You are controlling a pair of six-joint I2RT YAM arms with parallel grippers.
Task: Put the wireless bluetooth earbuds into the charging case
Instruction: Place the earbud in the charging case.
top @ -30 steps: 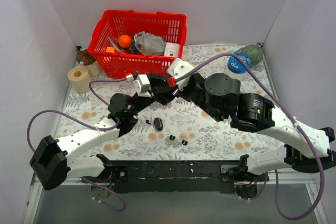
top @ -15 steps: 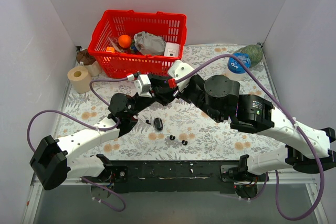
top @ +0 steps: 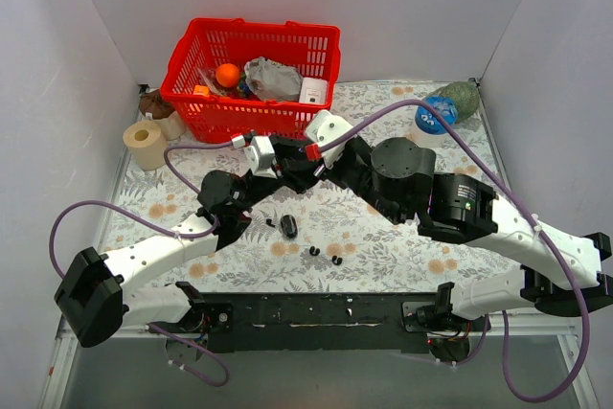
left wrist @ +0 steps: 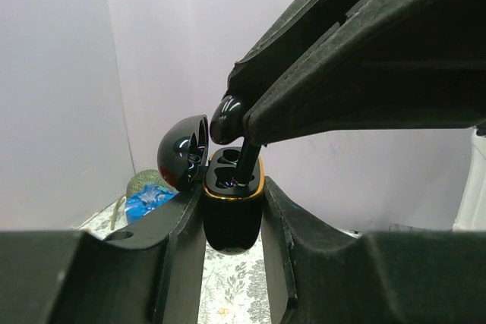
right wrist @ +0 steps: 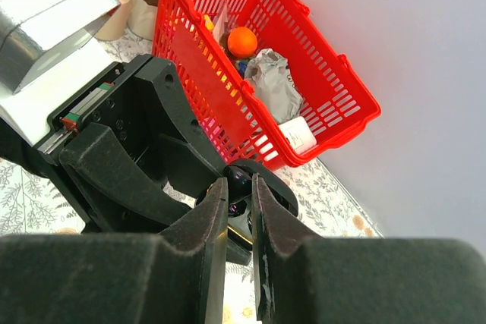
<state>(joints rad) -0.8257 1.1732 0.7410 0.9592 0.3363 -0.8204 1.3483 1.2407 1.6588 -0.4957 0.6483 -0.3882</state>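
left gripper (left wrist: pixel 231 196) clamps the open charging case (left wrist: pixel 230 230); right gripper (right wrist: pixel 240 191) pinches an earbud (left wrist: pixel 226 119), stem seemingly in a socket

We find no word, brand, number or sign that we can read in any view. The blue packet (top: pixel 436 115) at the far right bears pale marks too small to make out.

This is a robot test cell in a lab. Plain white panels (top: pixel 287 7) box the table in from 9 round to 3 o'clock. The left arm (top: pixel 153 261) and right arm (top: pixel 536 241) are bolted to a black base plate (top: pixel 316 311) at 6 o'clock, with purple cables (top: pixel 77 210) looping off them. A flowered cloth (top: pixel 383 256) covers the tabletop, and a red basket (top: pixel 239 120) of odds and ends sits at 11 o'clock.
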